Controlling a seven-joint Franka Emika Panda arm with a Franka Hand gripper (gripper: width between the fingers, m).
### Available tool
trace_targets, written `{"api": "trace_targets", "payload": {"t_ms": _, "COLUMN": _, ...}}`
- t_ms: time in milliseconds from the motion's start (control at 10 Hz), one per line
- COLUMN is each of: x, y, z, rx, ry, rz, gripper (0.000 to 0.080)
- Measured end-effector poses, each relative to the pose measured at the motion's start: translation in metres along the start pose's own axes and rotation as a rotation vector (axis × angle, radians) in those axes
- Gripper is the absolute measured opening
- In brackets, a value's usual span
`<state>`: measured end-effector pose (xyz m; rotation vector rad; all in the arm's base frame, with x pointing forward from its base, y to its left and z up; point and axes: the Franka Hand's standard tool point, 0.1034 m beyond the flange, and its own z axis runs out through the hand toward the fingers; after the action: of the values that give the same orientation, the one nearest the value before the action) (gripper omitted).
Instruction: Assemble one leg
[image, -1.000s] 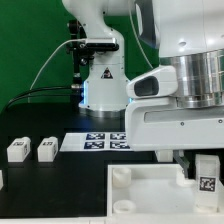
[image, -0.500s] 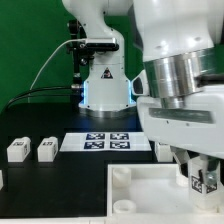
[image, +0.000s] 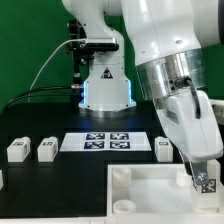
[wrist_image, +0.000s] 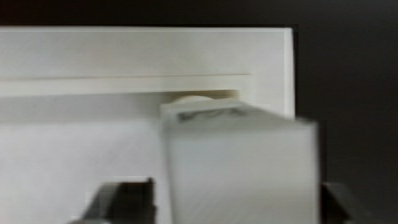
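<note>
My gripper (image: 205, 178) is shut on a leg (image: 206, 181), a small white block with a marker tag, and holds it at the near right corner of the large white square panel (image: 150, 195). In the wrist view the held leg (wrist_image: 240, 165) fills the middle, just in front of a round corner socket (wrist_image: 205, 99) in the panel (wrist_image: 80, 140). Two more legs (image: 17, 149) (image: 47, 149) stand on the black table at the exterior view's left. Another leg (image: 163, 148) stands by the marker board, beside my arm.
The marker board (image: 105, 142) lies flat on the table behind the panel. The robot base (image: 105, 85) stands at the back, with cables running to the left. A raised corner socket (image: 121, 176) shows on the panel's near left.
My arm has tilted and swung, and the held leg has moved lower towards the panel's right corner. The leg by the marker board has come into view.
</note>
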<state>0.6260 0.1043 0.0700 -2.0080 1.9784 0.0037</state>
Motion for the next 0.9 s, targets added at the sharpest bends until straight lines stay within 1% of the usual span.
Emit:
{"api": "trace_targets", "payload": {"t_ms": 100, "x": -0.001, "y": 0.0, "z": 0.0, "rx": -0.008, "ry": 0.002, "rz": -0.065, "gripper": 0.0487}}
{"api": "trace_targets", "payload": {"t_ms": 200, "x": -0.005, "y": -0.002, "z": -0.001, "rx": -0.028, "ry": 0.003, "rz": -0.258, "gripper": 0.0603}}
{"api": "trace_targets", "payload": {"t_ms": 300, "x": -0.01, "y": -0.003, "z": -0.001, "rx": -0.056, "ry": -0.001, "rz": -0.478, "gripper": 0.0603}}
{"api": "trace_targets", "payload": {"t_ms": 400, "x": -0.015, "y": -0.004, "z": 0.0, "rx": -0.097, "ry": -0.013, "rz": -0.676, "gripper": 0.0642}}
{"api": "trace_targets", "payload": {"t_ms": 500, "x": -0.013, "y": -0.007, "z": 0.0, "rx": -0.085, "ry": -0.008, "rz": -0.719, "gripper": 0.0642}}
{"api": "trace_targets", "payload": {"t_ms": 700, "x": -0.011, "y": -0.007, "z": -0.001, "rx": -0.087, "ry": -0.016, "rz": -0.944, "gripper": 0.0648}}
{"api": "trace_targets", "payload": {"t_ms": 800, "x": -0.012, "y": -0.006, "z": -0.001, "rx": -0.102, "ry": -0.02, "rz": -1.053, "gripper": 0.0649}}
{"api": "trace_targets", "payload": {"t_ms": 900, "x": -0.015, "y": -0.01, "z": -0.004, "rx": -0.146, "ry": -0.015, "rz": -1.27, "gripper": 0.0649}}
